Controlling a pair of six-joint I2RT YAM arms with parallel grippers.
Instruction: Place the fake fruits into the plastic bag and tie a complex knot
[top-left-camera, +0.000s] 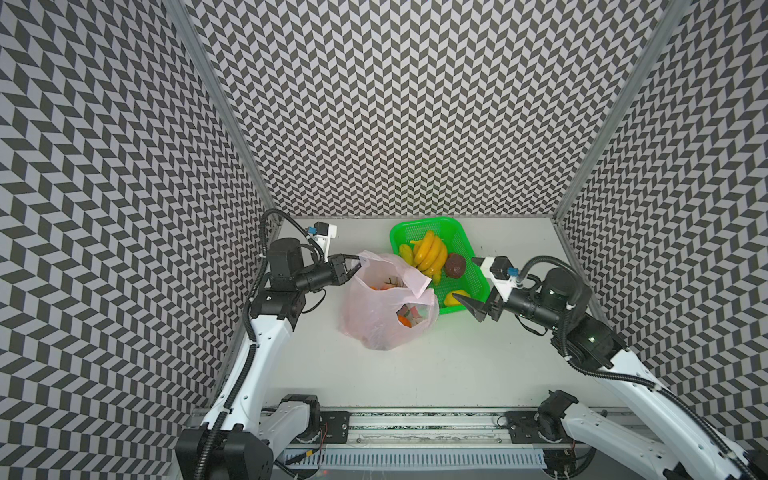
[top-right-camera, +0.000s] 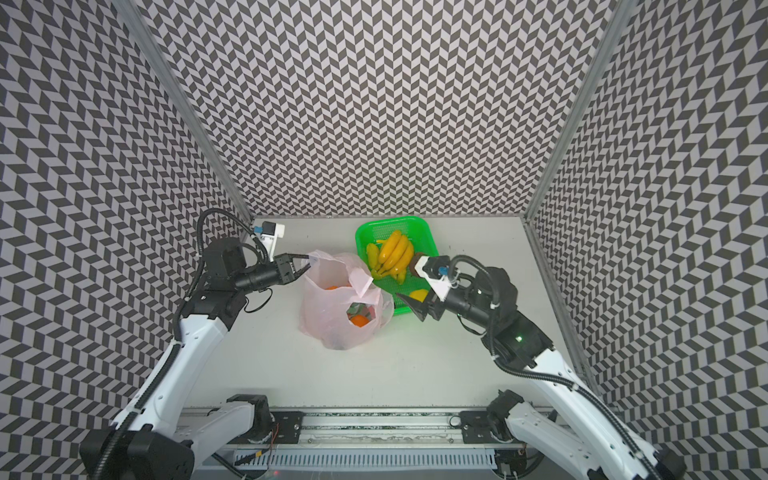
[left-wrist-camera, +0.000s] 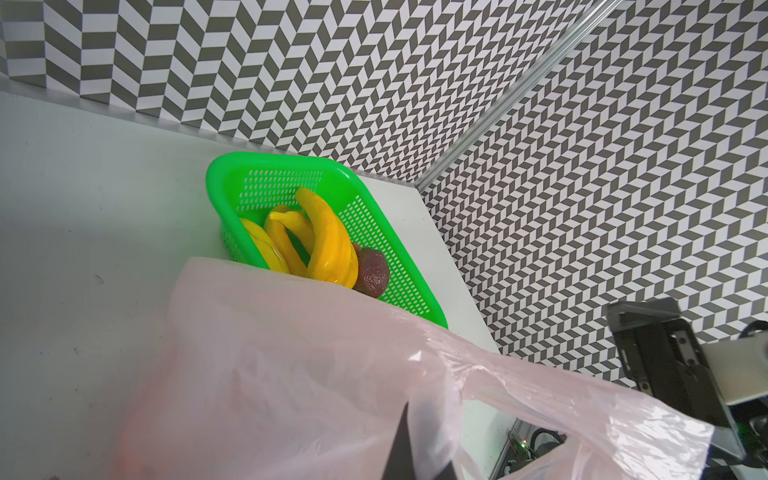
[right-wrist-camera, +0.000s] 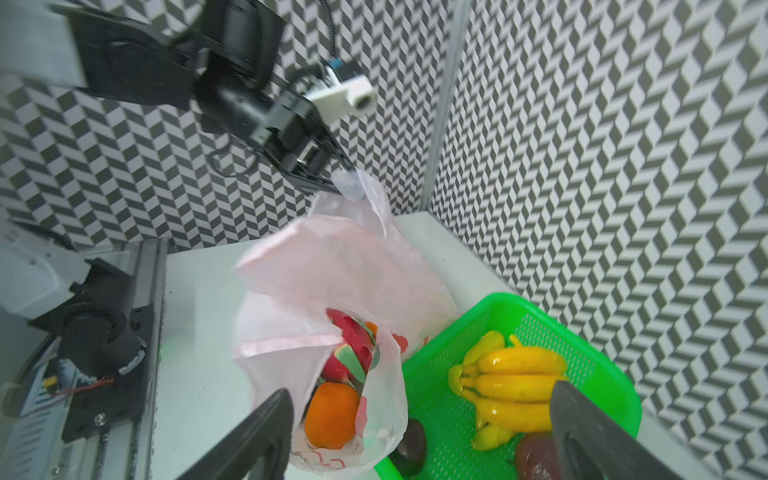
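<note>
Right gripper (top-left-camera: 471, 307) gapes empty beside bag (top-left-camera: 374, 316); left gripper (top-left-camera: 355, 264) pinches its top. Orange (right-wrist-camera: 332, 415) is in; bananas (top-left-camera: 430, 251) wait in basket (top-left-camera: 399, 228). Nothing tied yet.

Bag (top-left-camera: 374, 316): translucent pale pink w/ red prints; inside, a bright orange fruit (right-wrist-camera: 332, 415) & a pink-red dragon fruit (right-wrist-camera: 349, 353) w/ green tips. Basket (top-left-camera: 461, 241): vivid green mesh, w/ glossy yellow bananas (top-left-camera: 430, 251) & a dark brown round fruit (top-left-camera: 455, 265). Walls (top-left-camera: 395, 104): grey/white chevron patt.; table (top-left-camera: 457, 365) plain off-white.
</note>
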